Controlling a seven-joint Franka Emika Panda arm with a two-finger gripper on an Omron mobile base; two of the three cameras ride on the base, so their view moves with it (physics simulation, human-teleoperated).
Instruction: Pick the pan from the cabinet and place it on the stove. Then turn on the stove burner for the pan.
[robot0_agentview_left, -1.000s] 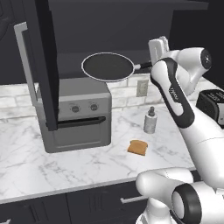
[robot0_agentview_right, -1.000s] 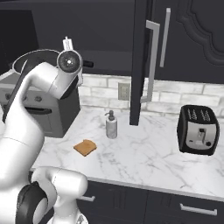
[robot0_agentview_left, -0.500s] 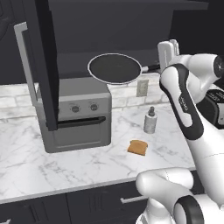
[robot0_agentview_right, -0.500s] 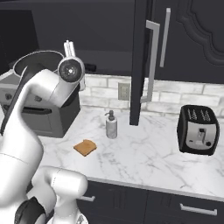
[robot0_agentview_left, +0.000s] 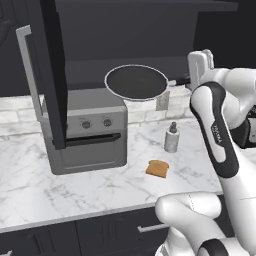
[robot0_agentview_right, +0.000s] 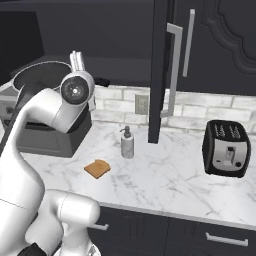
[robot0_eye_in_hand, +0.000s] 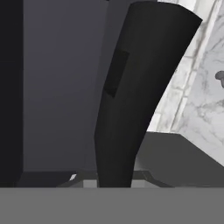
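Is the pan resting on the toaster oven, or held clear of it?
Apart. In the left base view the pan hangs above the toaster oven; the gripper holds its handle.

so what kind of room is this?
A rendered kitchen: marble counter with a toaster, a toaster oven and dark cabinets. The pan is up over the oven.

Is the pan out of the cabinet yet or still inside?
Out. The pan hangs in the air above the toaster oven, held by its handle, beside the open cabinet door.
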